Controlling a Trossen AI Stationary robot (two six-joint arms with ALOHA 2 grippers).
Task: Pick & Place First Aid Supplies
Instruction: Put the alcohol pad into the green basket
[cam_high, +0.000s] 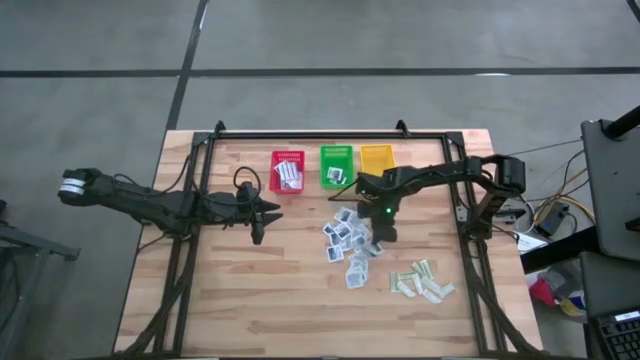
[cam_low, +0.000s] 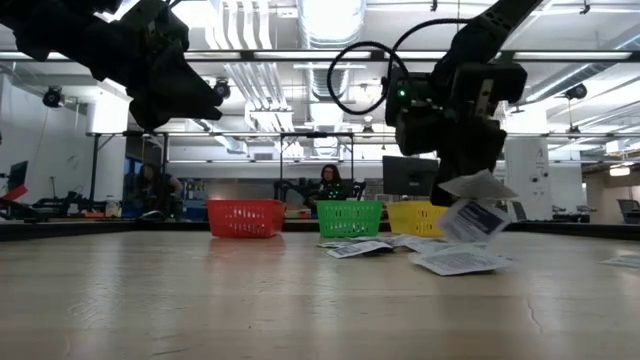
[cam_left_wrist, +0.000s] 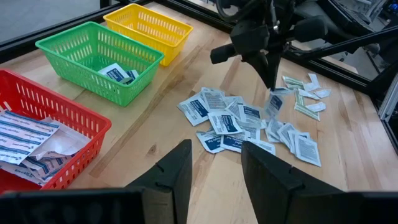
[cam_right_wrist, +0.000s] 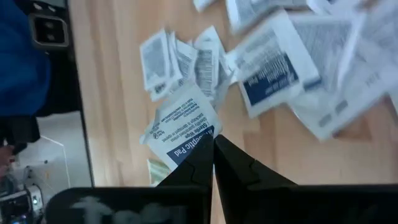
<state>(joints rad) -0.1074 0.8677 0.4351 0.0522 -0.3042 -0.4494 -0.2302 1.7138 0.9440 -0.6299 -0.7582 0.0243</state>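
A pile of small square white-blue packets (cam_high: 348, 240) (cam_left_wrist: 239, 121) lies flat on the wooden table right of centre. Pale green-beige strips (cam_high: 422, 281) (cam_left_wrist: 306, 99) lie nearer the right edge. Oblong white packets with blue stripes (cam_left_wrist: 25, 140) lie in the red basket (cam_high: 287, 158). A few square packets (cam_left_wrist: 116, 72) lie in the green basket (cam_high: 336, 154). My right gripper (cam_high: 385, 236) (cam_right_wrist: 213, 144) is over the pile, shut on two square packets (cam_right_wrist: 182, 124) (cam_low: 476, 215). My left gripper (cam_high: 266, 212) (cam_left_wrist: 215, 167) hovers open left of centre, touching nothing. My right gripper pinches two square white-blue packets by their edges between the two fingertips, coming from above and pointing down. In the low view the packets hang tilted below the fingers, clear of the table.
The red, green and yellow baskets (cam_high: 377, 157) stand in a row near the far edge, inside a black frame (cam_high: 310, 134) that runs round the table. Bare wood lies at the near left (cam_high: 240, 300). A person (cam_low: 329, 180) sits in the room beyond.
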